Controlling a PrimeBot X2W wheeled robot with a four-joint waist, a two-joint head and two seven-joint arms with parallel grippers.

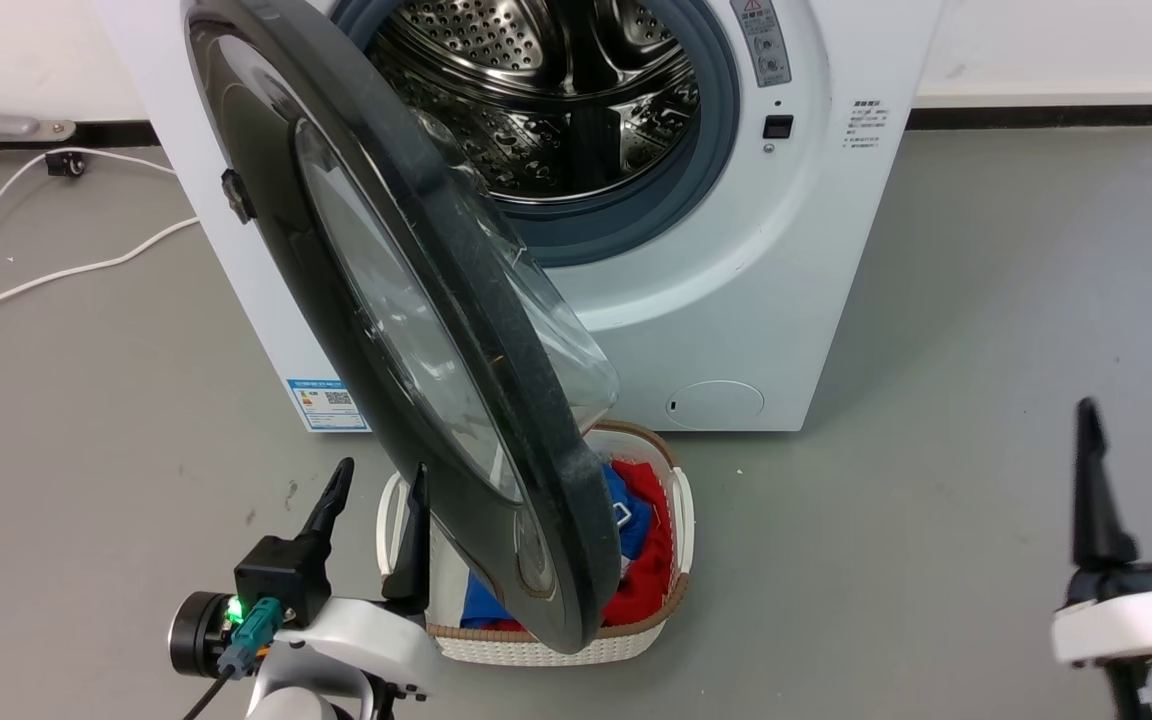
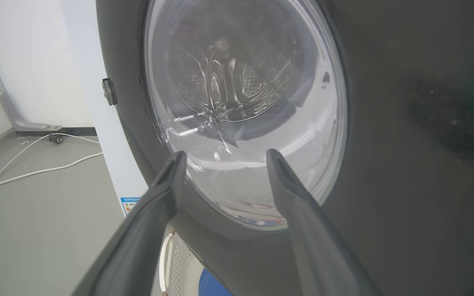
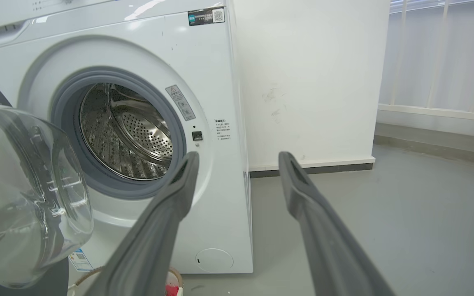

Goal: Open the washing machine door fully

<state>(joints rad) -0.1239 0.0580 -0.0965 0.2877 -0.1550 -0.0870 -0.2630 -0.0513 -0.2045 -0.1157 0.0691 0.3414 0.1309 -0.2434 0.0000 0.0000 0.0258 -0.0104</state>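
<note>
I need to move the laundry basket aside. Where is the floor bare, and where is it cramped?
Bare: grey floor between the washing machine and the right pincer; also left of the machine, up to the white cables. Cramped: beneath the door, where basket and left pincer crowd.

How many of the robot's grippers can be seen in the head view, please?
2. The left gripper is at the lower left, open, beside the outer face of the washing machine door. The right gripper is at the lower right, open, over the grey floor.

Grey floor [image 1: 986, 300], white washing machine [image 1: 786, 250] at its far edge, laundry basket [image 1: 536, 650] just before it, white cable [image 1: 56, 272] at left.
</note>
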